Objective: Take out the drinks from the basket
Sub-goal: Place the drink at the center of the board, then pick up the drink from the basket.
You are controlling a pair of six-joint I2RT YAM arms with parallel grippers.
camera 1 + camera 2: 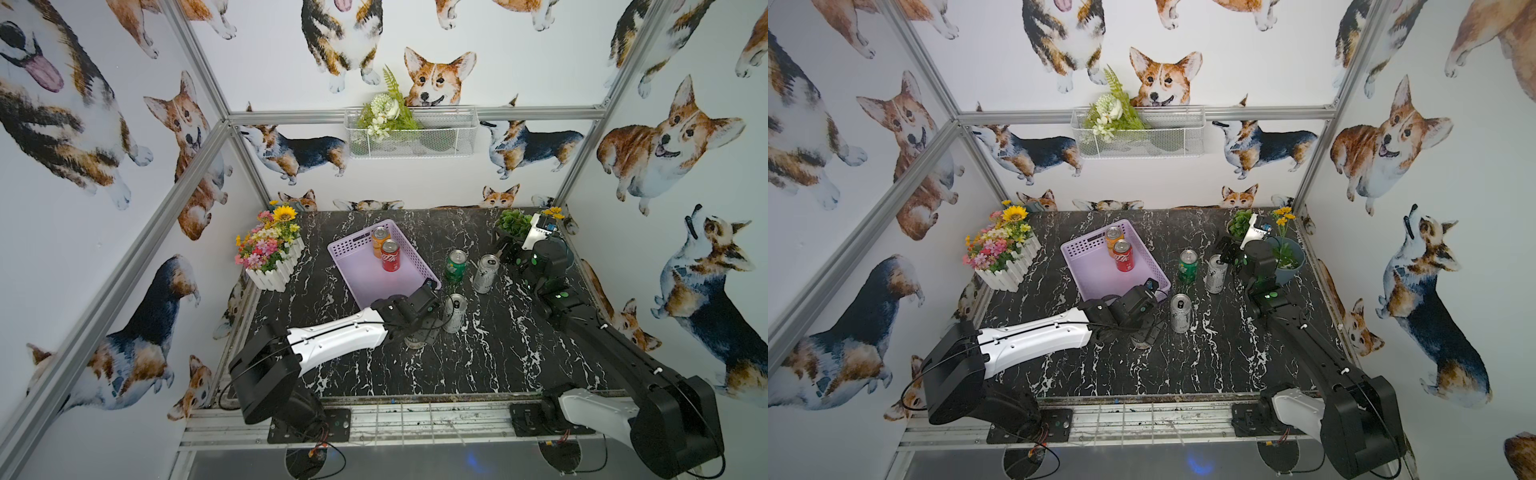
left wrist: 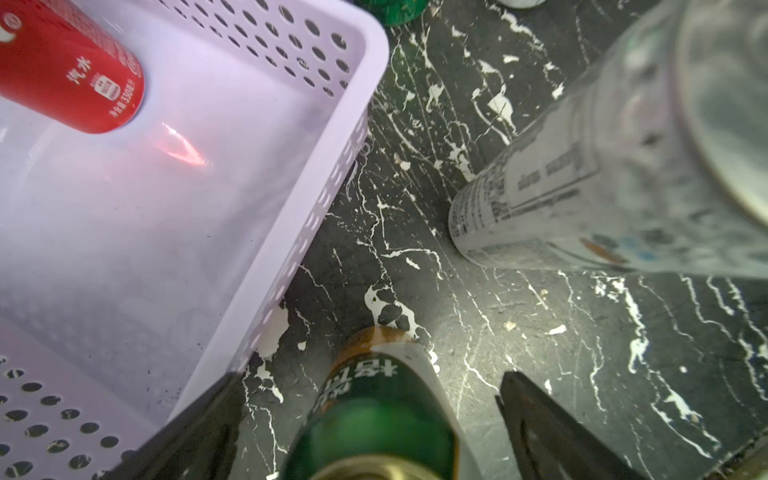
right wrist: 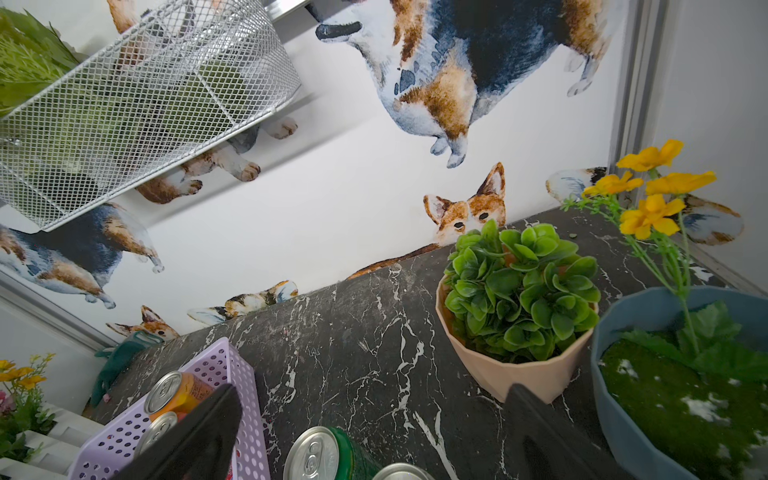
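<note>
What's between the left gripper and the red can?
The lavender basket's perforated wall and bare basket floor, shown in the left wrist view. The open left gripper straddles a green can outside that wall; the red can stands inside.

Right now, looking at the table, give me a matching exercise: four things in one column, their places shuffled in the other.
Things:
1. red can
2. green can nearest the robot
3. wire basket
4. blue pot

Places:
A. hung high at the back
B. on the table, between the left gripper's open fingers
C. beside the peach pot
D. standing in the lavender basket

Pairs: 1-D, 2-B, 3-A, 4-C
</note>
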